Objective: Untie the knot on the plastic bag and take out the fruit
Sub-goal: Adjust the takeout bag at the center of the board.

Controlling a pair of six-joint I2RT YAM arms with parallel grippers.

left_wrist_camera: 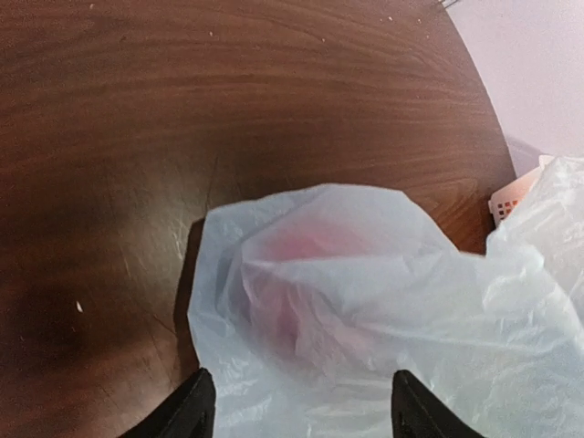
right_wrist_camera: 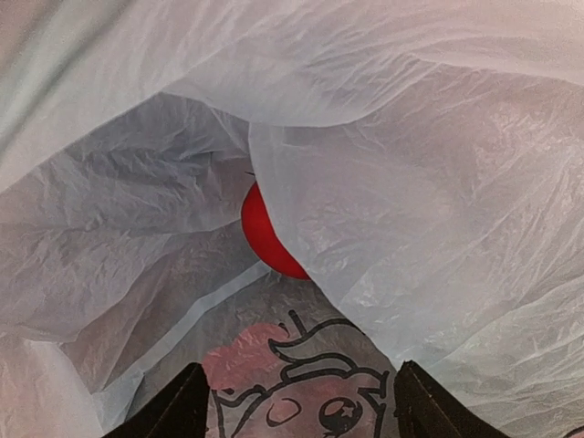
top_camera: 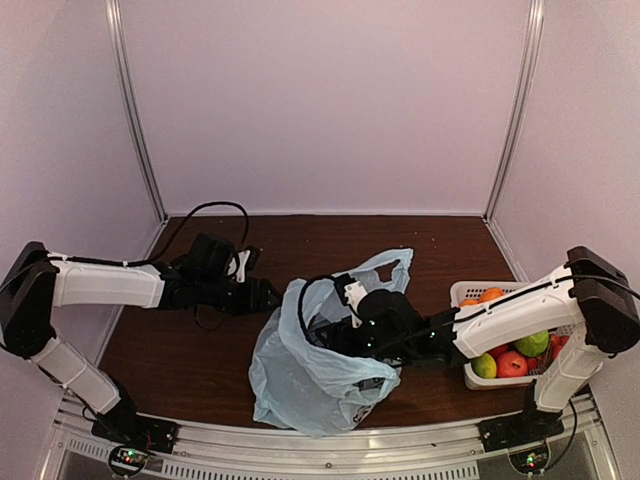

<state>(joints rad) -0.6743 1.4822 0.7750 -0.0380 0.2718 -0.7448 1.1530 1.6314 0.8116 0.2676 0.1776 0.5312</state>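
The light blue plastic bag (top_camera: 300,375) slumps at the table's front middle with its mouth gaping and one handle ear (top_camera: 392,265) loose at the back. The knot is out of view. My right gripper (top_camera: 348,335) reaches into the mouth. In the right wrist view it (right_wrist_camera: 297,415) stands open over the cartoon print (right_wrist_camera: 315,392), and a red round fruit (right_wrist_camera: 265,239) lies ahead, half hidden by a fold. My left gripper (top_camera: 270,295) is at the bag's upper left edge. Its jaws (left_wrist_camera: 301,415) are open, with bag plastic (left_wrist_camera: 365,310) lying between them, a reddish shape showing through.
A white mesh basket (top_camera: 462,293) at the right holds an orange (top_camera: 491,294), a green apple (top_camera: 531,343), a red apple (top_camera: 512,364) and a lime (top_camera: 484,366). Its corner (left_wrist_camera: 511,196) shows in the left wrist view. Brown tabletop (top_camera: 190,350), pale walls around.
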